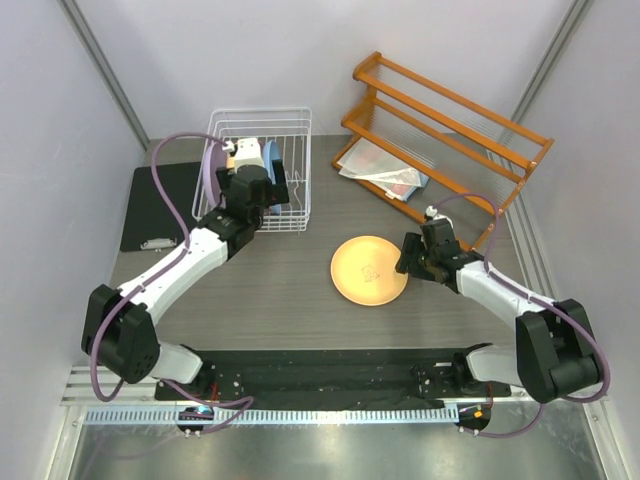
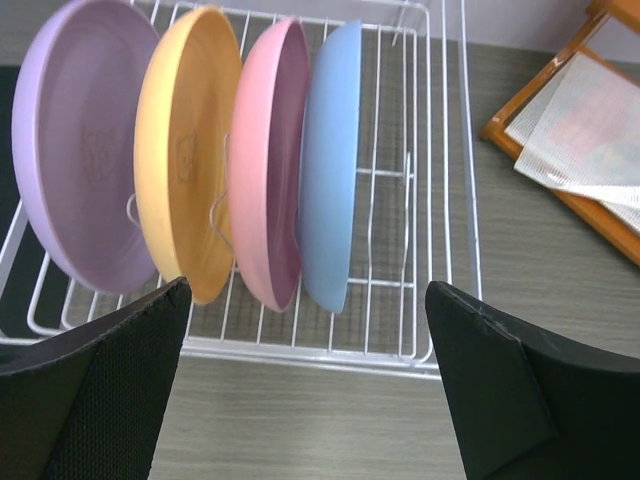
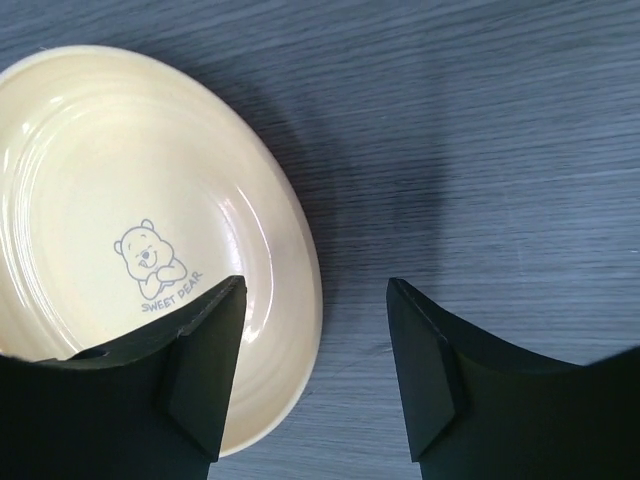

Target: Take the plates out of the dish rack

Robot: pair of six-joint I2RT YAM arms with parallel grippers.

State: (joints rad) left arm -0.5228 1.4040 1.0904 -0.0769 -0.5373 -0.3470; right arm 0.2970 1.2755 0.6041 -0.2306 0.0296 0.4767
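From above, the dish rack (image 1: 295,175) stands at the far left of the counter (image 1: 280,300), with the left end effector (image 1: 262,190) over its near side. The orange plate (image 1: 369,270) lies flat mid-counter, and the right end effector (image 1: 408,255) sits at its right rim.

The left wrist view shows 4 plates on edge between the tines: the lilac plate (image 2: 80,150), yellow plate (image 2: 185,150), pink plate (image 2: 270,160) and light blue plate (image 2: 330,170). The left jaws gape wide with nothing in them, the fingers high at the rack's near side. The light blue plate is outermost, with bare rack to its right, so it looks like the next to take. 1 finger should go into that empty bay and the other into the narrow gap beside the pink plate. The grip should pinch the rim, then lift straight up until clear of the tines before swinging away.

In the right wrist view the orange plate looks paler, bear mark up. The right jaws are open and empty, 1 finger above the rim and 1 over bare counter. A straight rise would avoid catching the rim.
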